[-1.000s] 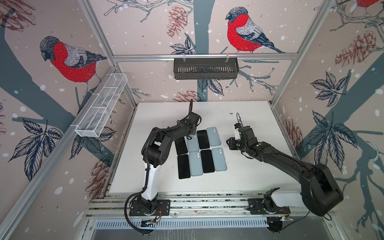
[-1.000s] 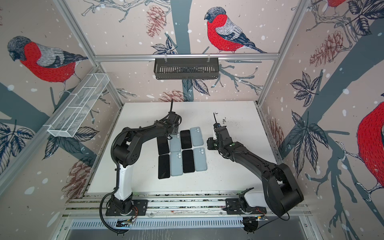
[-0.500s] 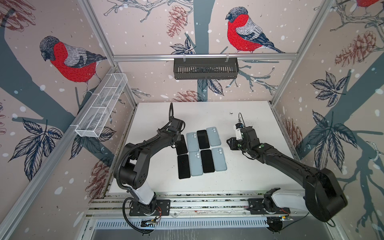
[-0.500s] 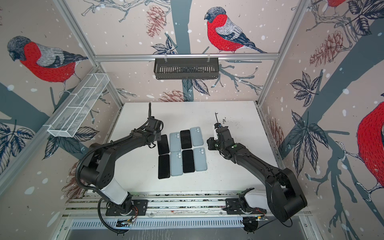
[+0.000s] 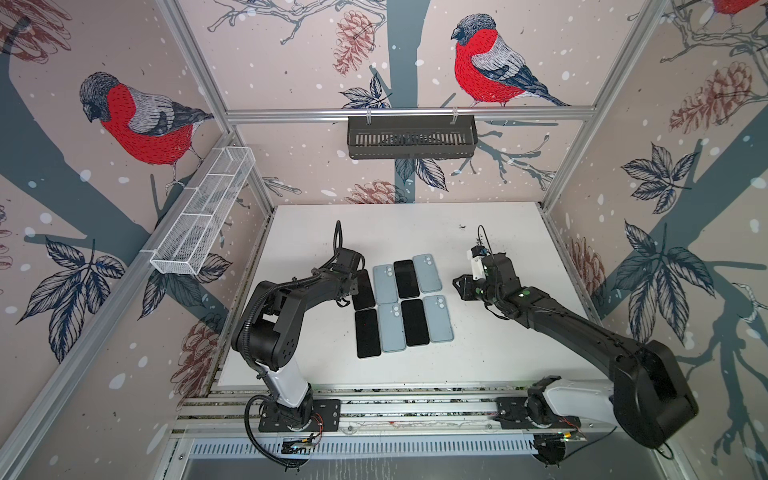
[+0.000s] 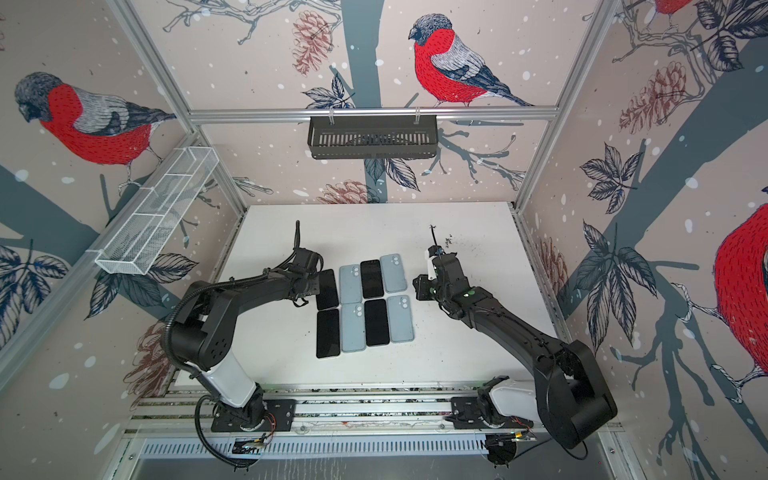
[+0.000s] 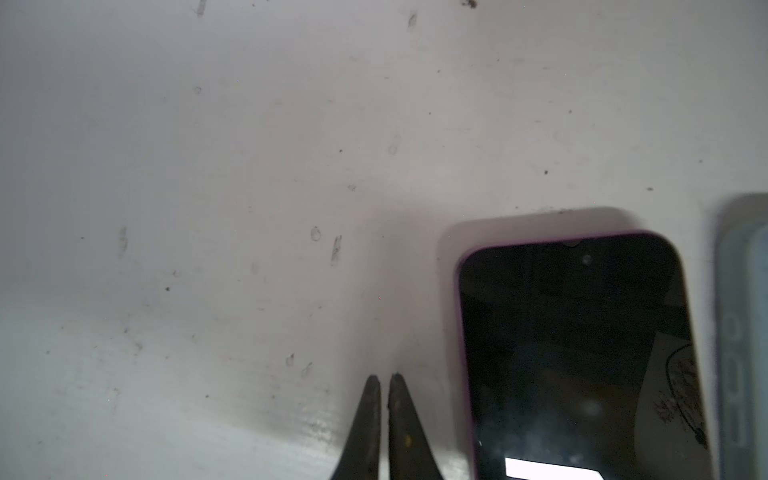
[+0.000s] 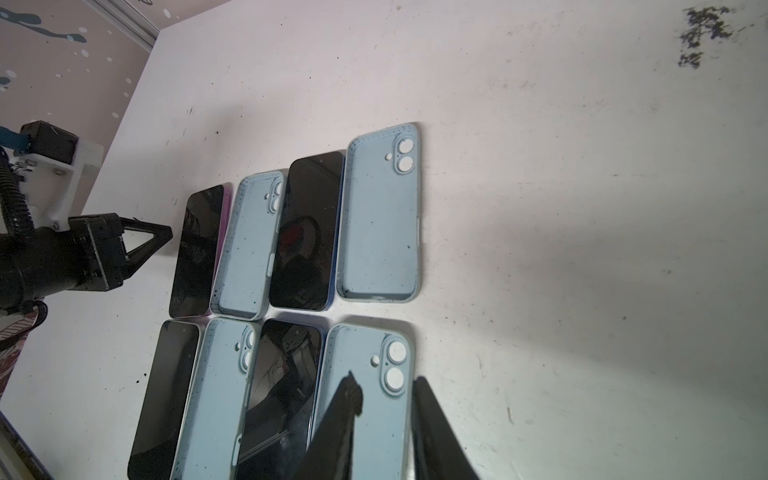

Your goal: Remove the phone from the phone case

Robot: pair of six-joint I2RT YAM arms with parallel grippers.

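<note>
A black phone in a purple phone case [image 7: 573, 353] lies screen up at the far left corner of a grid of phones and cases, and shows in both top views [image 5: 362, 289] [image 6: 327, 289]. My left gripper [image 7: 384, 378] is shut and empty, low over the white table [image 5: 490, 232] just beside the case's long left edge; the right wrist view shows its tip [image 8: 164, 235] pointing at that edge. My right gripper [image 8: 386, 386] is open with nothing between its fingers. It hovers to the right of the grid [image 5: 461, 286].
Three more black phones [image 5: 368, 333] [image 5: 406, 278] [image 5: 415, 322] and several empty light-blue cases [image 5: 385, 284] [image 8: 380, 224] fill the grid's two rows. A black basket [image 5: 411, 137] hangs on the back wall and a white wire basket [image 5: 203, 212] on the left wall. Dark crumbs [image 8: 702, 33] lie far right.
My left arm swung from above the grid out to the left and dropped beside the purple-cased phone, and its jaws closed. The right arm has hardly moved.
</note>
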